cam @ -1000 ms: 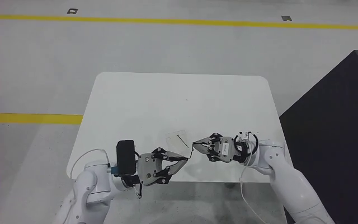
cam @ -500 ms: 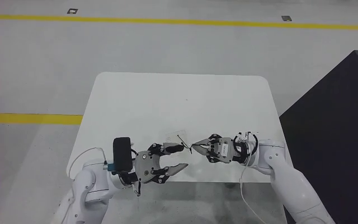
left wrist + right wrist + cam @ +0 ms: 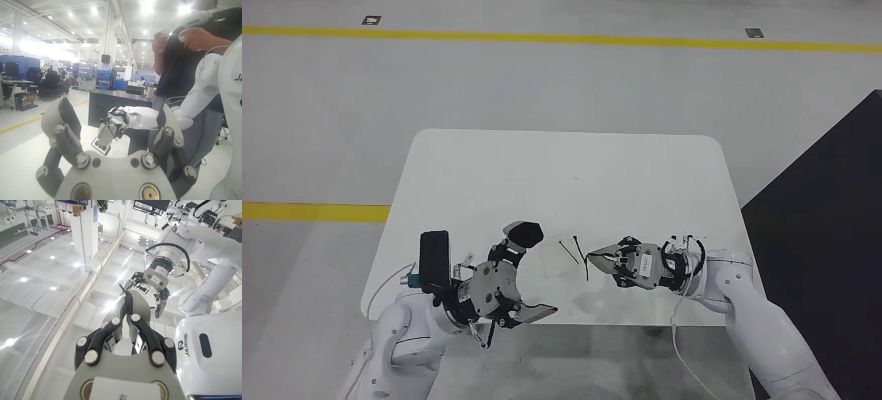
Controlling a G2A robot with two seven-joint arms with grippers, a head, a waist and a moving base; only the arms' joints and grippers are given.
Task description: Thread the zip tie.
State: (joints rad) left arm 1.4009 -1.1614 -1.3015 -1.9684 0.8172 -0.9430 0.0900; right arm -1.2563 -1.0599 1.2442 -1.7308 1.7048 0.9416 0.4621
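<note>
Right fingers (image 3: 140,308): pinched narrow on a thin black plastic zip tie (image 3: 129,303). The strip runs up between the two pads, and a short tip sticks out past them.

Right gripper (image 3: 594,263): sits over the near edge of the white, round-cornered bench (image 3: 542,170) and points toward the other arm. In the top view the tie reads as a thin dark bent line coming off the fingertips. Its free end lies in the gap between the two grippers. Cannot tell whether that end touches the bench surface.

Left fingers (image 3: 66,113): spread wide, nothing between them.

Left gripper (image 3: 534,272): faces the right one across the gap, near it but apart, and is not touching the tie. It also sits over the near edge of the bench, toward the robot's left.
</note>
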